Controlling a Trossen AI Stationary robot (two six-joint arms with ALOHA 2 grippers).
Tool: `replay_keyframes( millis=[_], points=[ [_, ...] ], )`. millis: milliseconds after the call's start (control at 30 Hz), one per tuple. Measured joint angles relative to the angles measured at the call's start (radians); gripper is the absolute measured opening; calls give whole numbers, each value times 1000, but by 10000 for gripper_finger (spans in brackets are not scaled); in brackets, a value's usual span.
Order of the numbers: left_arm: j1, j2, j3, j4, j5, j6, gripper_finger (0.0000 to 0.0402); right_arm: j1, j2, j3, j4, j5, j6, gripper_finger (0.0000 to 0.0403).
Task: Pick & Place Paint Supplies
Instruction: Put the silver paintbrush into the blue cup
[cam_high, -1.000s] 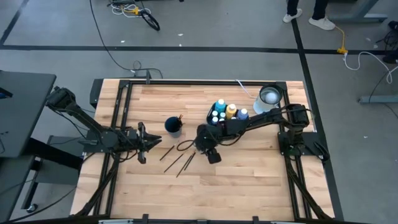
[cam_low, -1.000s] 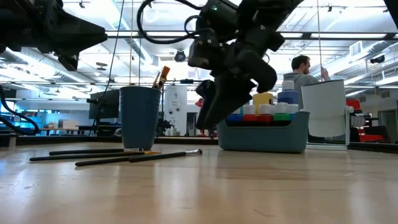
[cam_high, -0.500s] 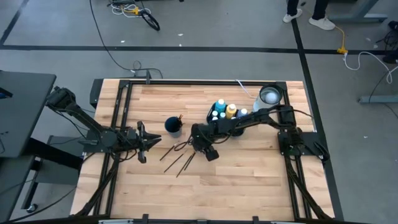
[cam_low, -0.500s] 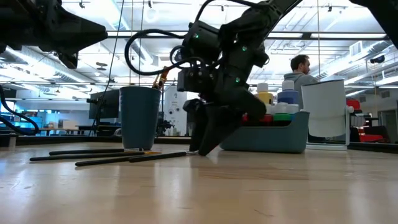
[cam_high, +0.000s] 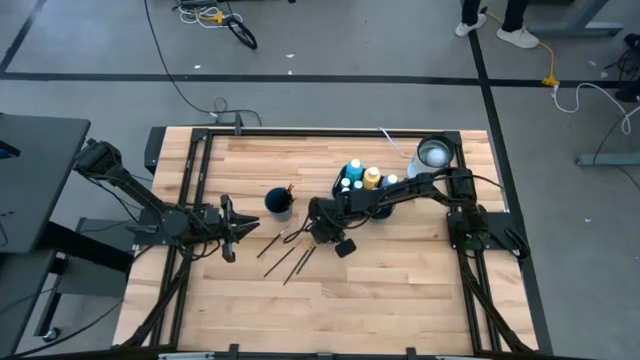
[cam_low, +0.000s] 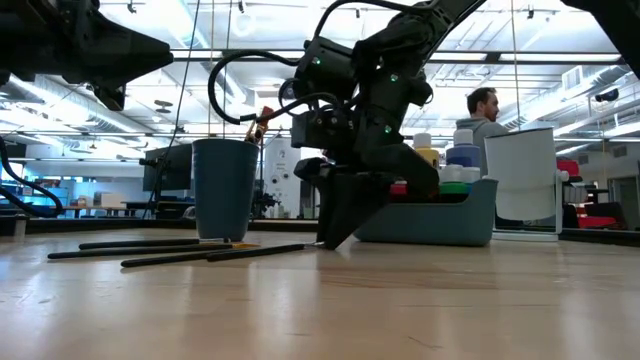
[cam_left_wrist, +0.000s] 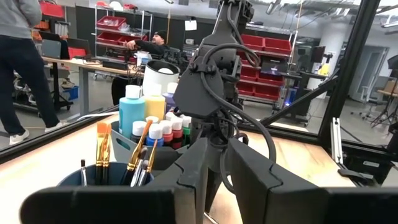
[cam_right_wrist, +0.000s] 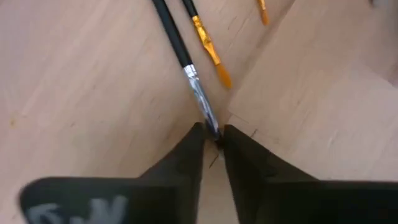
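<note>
Several dark-handled paintbrushes (cam_high: 288, 256) lie flat on the wooden table, in front of a blue cup (cam_high: 279, 202) that holds more brushes (cam_left_wrist: 102, 149). White-capped paint bottles (cam_high: 358, 178) stand in a grey-blue caddy (cam_low: 430, 222). My right gripper (cam_high: 314, 238) slants down at the table and is closing on the bristle end of one paintbrush (cam_low: 260, 250). My left gripper (cam_high: 246, 229) hovers level at the table's left, pointing toward the cup, its fingers a narrow gap apart with nothing between them. My right gripper has the paintbrush at its bristle end, just past the silver ferrule (cam_right_wrist: 208, 121), between its two fingertips (cam_right_wrist: 193, 143), not yet pinched. The fingers slant down from above and from the table's right. The brush lies flat on the table, its handle (cam_right_wrist: 171, 34) stretching away from the fingers.
A white container (cam_high: 433, 155) stands at the far right corner behind the caddy. An orange-tipped brush (cam_right_wrist: 211, 53) lies right beside the one between my right fingertips. The near half of the table is bare wood (cam_high: 380, 290). A person (cam_low: 485, 105) shows beyond the table.
My right gripper has come down and toward the table's left, from above the brushes to the table top, rolling its wrist as it went. Its fingertips now stand at the bristle end of one brush. The brushes lie where they were.
</note>
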Motion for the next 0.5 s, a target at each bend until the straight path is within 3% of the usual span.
replay_keyframes(
  millis=[167,500],
  points=[
    [0,0,0,0,0,-4,72,0,-1,0,2,11,2,10],
    [0,0,0,0,0,-24,72,88,-62,-9,-58,87,-65,2]
  ],
)
